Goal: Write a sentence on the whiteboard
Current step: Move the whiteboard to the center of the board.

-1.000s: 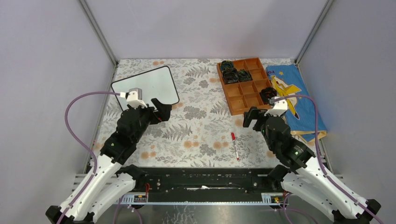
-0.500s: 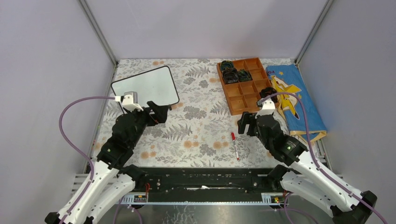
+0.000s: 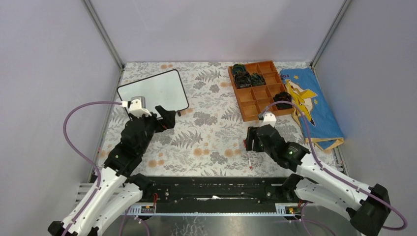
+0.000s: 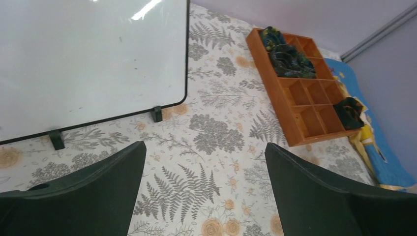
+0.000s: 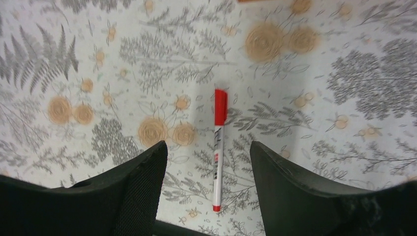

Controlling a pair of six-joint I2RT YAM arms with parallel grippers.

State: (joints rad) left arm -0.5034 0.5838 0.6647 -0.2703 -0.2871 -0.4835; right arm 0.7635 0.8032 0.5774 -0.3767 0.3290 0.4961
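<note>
Floral-print tablecloth [image 3: 206, 142]. Small black-framed white whiteboard [image 4: 88, 59] far left, blank. Step: marker pickup. Right gripper [image 5: 206, 150] fingers apart, straddling red-capped white marker [image 5: 217, 157], no contact. Left gripper [image 4: 205, 147] wide, empty. Next: pinch barrel, lift, uncap.

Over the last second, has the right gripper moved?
Yes. The right gripper has swung left and toward the near edge, away from the wooden compartment tray, and now sits over the red-capped marker.

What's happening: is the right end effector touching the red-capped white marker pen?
Apart. Right wrist view: the red-capped marker pen lies between the fingers of the right end effector, patterned cloth showing on both sides.
</note>
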